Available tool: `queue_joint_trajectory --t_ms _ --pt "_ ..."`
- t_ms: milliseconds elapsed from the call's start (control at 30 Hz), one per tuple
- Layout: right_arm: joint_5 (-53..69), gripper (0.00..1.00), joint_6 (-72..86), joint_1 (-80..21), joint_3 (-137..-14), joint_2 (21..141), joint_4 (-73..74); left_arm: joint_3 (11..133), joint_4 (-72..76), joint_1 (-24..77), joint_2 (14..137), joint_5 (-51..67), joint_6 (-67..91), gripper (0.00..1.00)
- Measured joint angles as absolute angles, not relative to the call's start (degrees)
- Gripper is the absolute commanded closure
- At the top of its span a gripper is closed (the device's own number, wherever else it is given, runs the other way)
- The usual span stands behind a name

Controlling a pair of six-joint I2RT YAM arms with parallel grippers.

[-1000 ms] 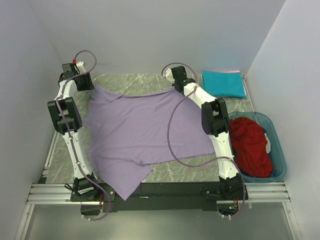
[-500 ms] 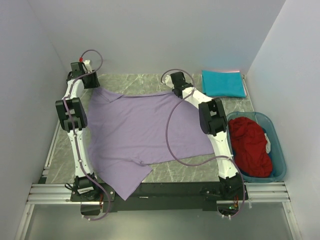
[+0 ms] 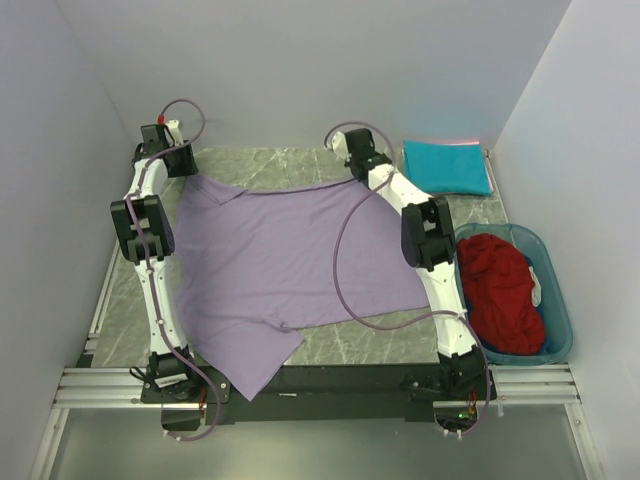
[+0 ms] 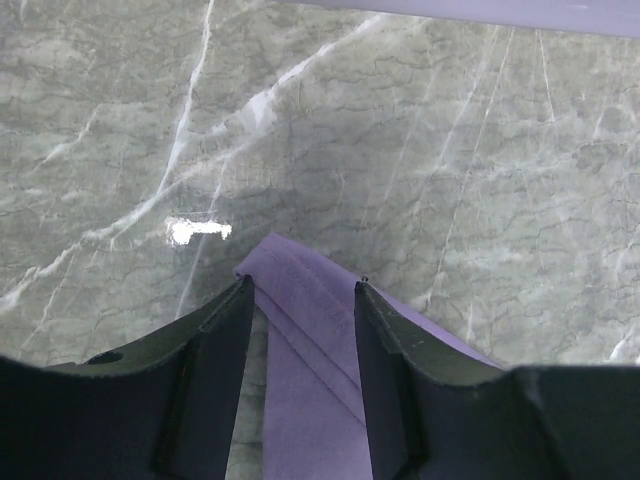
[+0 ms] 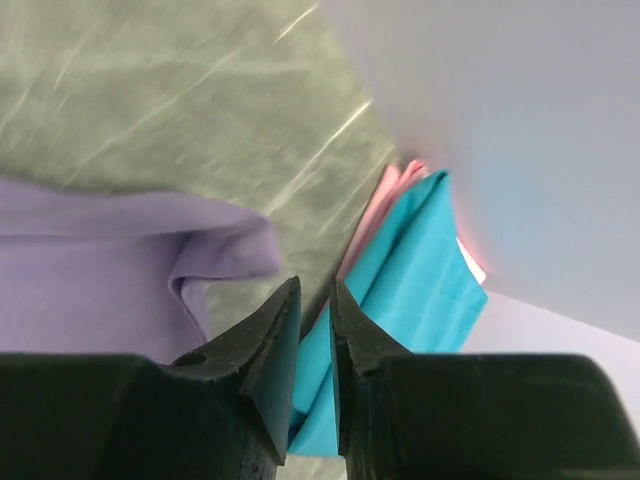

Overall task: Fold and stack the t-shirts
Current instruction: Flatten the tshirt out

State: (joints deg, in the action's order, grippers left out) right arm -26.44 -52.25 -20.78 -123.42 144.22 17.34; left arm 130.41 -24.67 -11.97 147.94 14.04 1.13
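Observation:
A large lavender t-shirt [image 3: 280, 260] lies spread flat across the marble table. My left gripper [image 3: 176, 160] is over the shirt's far left corner. In the left wrist view it [image 4: 302, 285] is open, and a folded corner of the lavender shirt [image 4: 310, 340] lies between the fingers on the table. My right gripper [image 3: 362, 165] is at the far right corner. There its jaws [image 5: 315, 290] stand slightly apart with nothing between them, and the lavender edge [image 5: 90, 270] lies just to their left. A folded teal t-shirt [image 3: 447, 167] lies at the back right. A dark red t-shirt [image 3: 500, 290] is bunched in the bin.
A translucent teal bin [image 3: 560, 310] stands at the right edge of the table. A pink fabric edge [image 5: 385, 200] shows under the folded teal shirt [image 5: 420, 270]. White walls close in the back and both sides. Bare marble [image 4: 400, 150] lies beyond the shirt's far edge.
The right gripper's jaws have parted and let go of the lavender shirt's far right corner. The left arm shifted slightly to the right.

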Motion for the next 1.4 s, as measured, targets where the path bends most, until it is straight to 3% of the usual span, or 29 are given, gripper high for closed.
queue_joint_trajectory --t_ms 533,833,1400 --pt "-4.1 0.41 -25.6 -12.4 -133.5 142.7 30.1 130.3 -24.3 -12.0 147.9 14.0 1.1 0.50" --pt "3.5 0.42 -11.9 -9.5 -137.0 144.7 30.7 129.1 -23.3 -12.0 147.9 14.1 1.1 0.51" --pt "3.8 0.42 -15.0 -11.0 -138.1 149.4 34.7 128.5 -23.3 -12.0 147.6 14.7 1.1 0.52"
